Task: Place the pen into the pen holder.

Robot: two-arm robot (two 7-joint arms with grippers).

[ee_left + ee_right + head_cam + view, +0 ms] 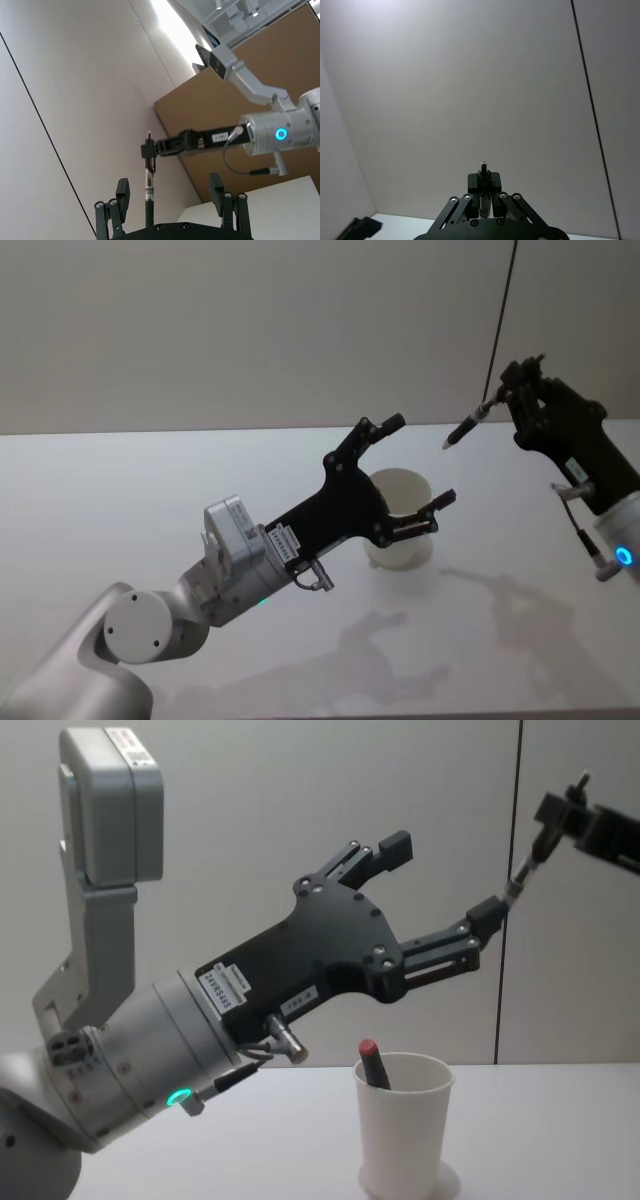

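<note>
Wide-open and empty at frame centre, left gripper (412,473) may knock the pen (466,425) clamped in right gripper (516,400) before it reaches the paper cup (399,517).

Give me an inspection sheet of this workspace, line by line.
Surface: white table, bare around the cup.
Job's things: pen holder upright, a red-capped pen inside; second pen held up in the air.
Clutter: nothing seen.
Grippers: left gripper open above the cup; right gripper shut on the raised pen, to the cup's right.
Cables: short ones at the gripper wrists.
Surroundings: plain wall.
</note>
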